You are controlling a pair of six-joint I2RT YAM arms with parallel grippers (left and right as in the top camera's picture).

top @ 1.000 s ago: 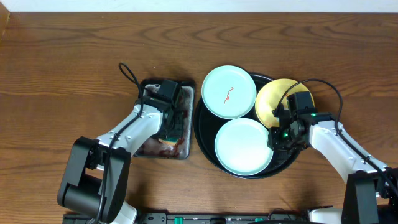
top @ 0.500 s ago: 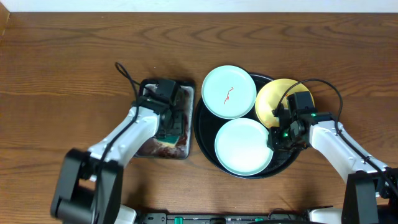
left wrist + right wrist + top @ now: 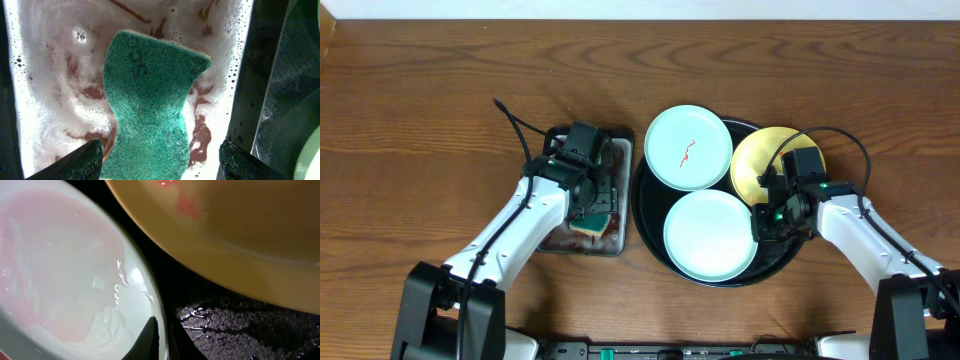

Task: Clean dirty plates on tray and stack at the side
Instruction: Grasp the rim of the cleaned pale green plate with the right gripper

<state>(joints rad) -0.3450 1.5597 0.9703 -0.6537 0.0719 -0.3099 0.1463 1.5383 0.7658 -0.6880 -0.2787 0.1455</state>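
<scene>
Brown wood-grain tabletop (image 3: pixel 420 120) carries the black tray (image 3: pixel 648 205), and all three plates lie on it: the upper mint plate (image 3: pixel 688 148) with a thin red smear, the lower mint plate (image 3: pixel 711 235), and the yellow plate (image 3: pixel 760 160) at the right rim. The left gripper (image 3: pixel 590 207) is spread open above the green sponge (image 3: pixel 150 100) in the small metal tray (image 3: pixel 50 75). The right gripper (image 3: pixel 763 222) is at the lower mint plate's edge; whether it clamps the plate cannot be told.
</scene>
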